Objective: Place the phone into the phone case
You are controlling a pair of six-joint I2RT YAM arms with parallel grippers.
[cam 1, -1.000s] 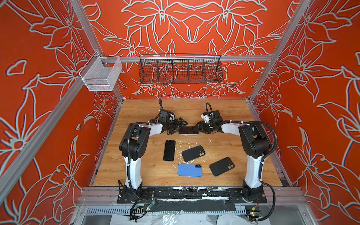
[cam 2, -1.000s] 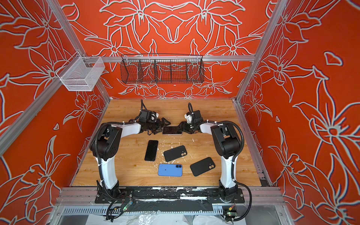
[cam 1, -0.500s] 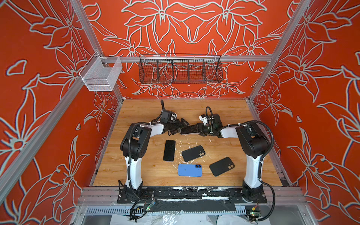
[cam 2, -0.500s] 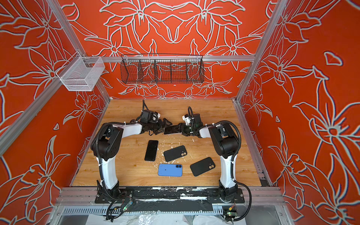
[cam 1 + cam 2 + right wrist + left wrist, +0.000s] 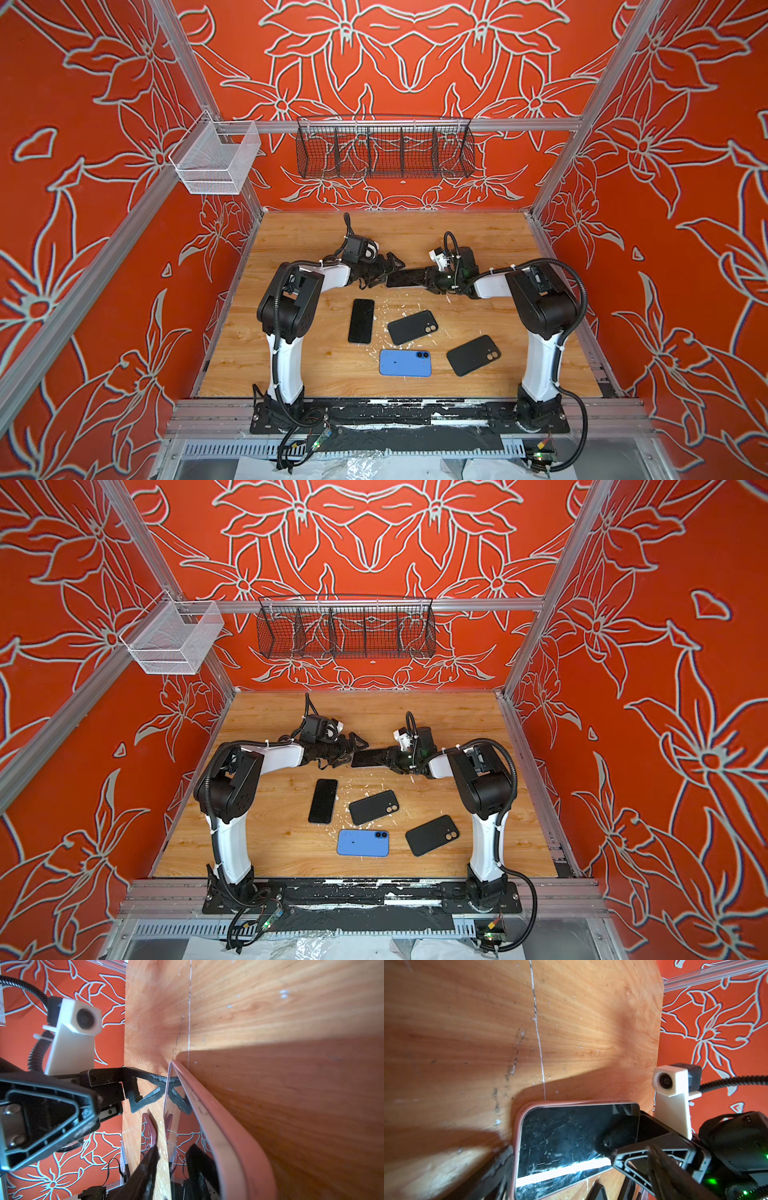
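A phone [image 5: 409, 277] with a scratched black screen [image 5: 560, 1142] lies in a pink phone case [image 5: 517, 1126] at mid-table towards the back, between both grippers. In the right wrist view the screen [image 5: 172, 1130] stands away from the case [image 5: 228, 1147] at the near end and meets it at the far end. My left gripper [image 5: 388, 272] is wide open at the phone's left end, one finger [image 5: 149, 1088] against that end. My right gripper [image 5: 430, 277] straddles the right end. One of its fingers [image 5: 147, 1167] stands a small gap off the screen; the other is hidden behind the case.
Nearer the front lie a bare black phone [image 5: 361, 321], two empty black phone cases [image 5: 412, 327] [image 5: 473, 355] and a blue phone [image 5: 405, 363]. White flecks litter the wooden table [image 5: 316, 365]. A black wire basket [image 5: 384, 151] and a white mesh basket [image 5: 216, 164] hang on the walls.
My right gripper has pushed in over the phone's right end and its jaws have narrowed. The left gripper has stayed wide open at the other end.
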